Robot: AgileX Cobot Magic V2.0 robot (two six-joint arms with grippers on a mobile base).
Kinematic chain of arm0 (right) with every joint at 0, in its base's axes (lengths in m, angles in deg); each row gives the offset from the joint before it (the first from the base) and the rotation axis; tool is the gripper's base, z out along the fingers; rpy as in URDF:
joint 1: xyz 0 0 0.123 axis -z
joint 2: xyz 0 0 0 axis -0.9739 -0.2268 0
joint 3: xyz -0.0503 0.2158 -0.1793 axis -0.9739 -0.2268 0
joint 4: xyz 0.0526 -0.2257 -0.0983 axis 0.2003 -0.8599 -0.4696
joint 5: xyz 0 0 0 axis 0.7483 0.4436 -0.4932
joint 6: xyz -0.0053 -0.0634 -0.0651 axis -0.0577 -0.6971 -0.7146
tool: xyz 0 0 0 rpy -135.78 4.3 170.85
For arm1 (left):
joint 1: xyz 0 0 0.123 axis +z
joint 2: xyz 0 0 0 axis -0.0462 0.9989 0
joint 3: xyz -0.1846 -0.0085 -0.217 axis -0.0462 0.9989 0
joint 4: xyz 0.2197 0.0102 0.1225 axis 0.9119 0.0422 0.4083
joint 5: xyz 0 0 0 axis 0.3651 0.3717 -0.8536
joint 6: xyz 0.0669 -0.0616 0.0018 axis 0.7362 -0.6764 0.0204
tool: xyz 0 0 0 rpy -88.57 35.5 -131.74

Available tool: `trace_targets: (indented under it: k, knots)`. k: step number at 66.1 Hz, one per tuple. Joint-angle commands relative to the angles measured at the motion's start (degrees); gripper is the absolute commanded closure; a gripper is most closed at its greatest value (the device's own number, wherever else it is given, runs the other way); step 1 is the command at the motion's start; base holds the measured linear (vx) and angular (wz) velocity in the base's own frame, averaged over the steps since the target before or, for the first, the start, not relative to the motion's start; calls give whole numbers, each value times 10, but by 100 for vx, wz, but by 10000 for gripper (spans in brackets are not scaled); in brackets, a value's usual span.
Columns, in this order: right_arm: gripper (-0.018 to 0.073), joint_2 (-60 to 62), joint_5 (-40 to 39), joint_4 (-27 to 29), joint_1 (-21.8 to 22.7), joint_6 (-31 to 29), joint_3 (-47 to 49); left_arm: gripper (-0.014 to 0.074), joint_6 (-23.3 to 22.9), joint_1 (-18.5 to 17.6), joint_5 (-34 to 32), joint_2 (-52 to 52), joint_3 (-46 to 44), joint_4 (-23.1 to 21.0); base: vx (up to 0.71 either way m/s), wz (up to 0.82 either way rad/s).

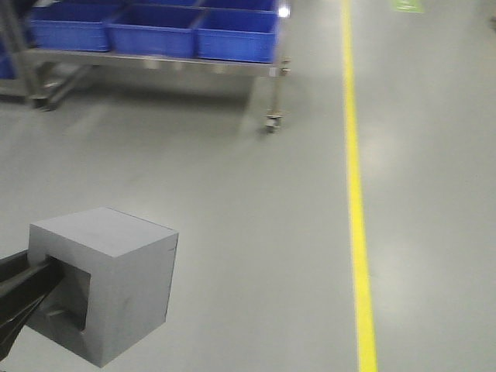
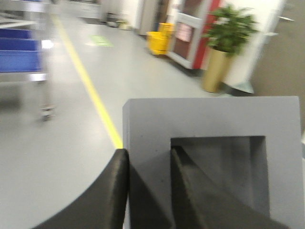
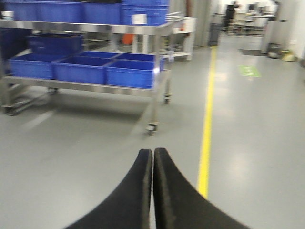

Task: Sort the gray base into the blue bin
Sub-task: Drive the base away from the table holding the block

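The gray base (image 1: 116, 287) is a matte gray cube held in the air above the floor, low on the left of the front view. Its square recess faces my left gripper (image 2: 148, 151). That gripper is shut on one wall of the cube (image 2: 209, 124), with one finger outside and the other inside the recess. My right gripper (image 3: 153, 150) is shut with nothing in it and hangs over bare floor. Several blue bins (image 1: 155, 31) sit side by side on the lower shelf of a steel cart (image 1: 271, 74), far ahead to the left; the same bins (image 3: 81, 69) show in the right wrist view.
A yellow floor line (image 1: 355, 194) runs away from me on the right. The cart stands on castor wheels (image 1: 272, 122). More blue crates (image 3: 143, 12) fill its upper shelf. In the left wrist view a potted plant (image 2: 228, 33) and a yellow bucket (image 2: 159, 40) stand by a far wall.
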Motion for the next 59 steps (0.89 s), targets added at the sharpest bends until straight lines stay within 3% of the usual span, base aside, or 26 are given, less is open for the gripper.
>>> trace_targets:
  k: [1, 24, 59]
  knots:
    - [568, 7, -44, -6, 0, -3, -8, 602, -4, -3, -61, 1, -18, -3, 9, -88]
    - [568, 7, -44, -6, 0, -3, -8, 602, -4, -3, -61, 1, -18, -3, 13, -52]
    - [568, 7, -44, -6, 0, -3, -8, 602, -4, -3, -61, 1, -18, -3, 24, 2]
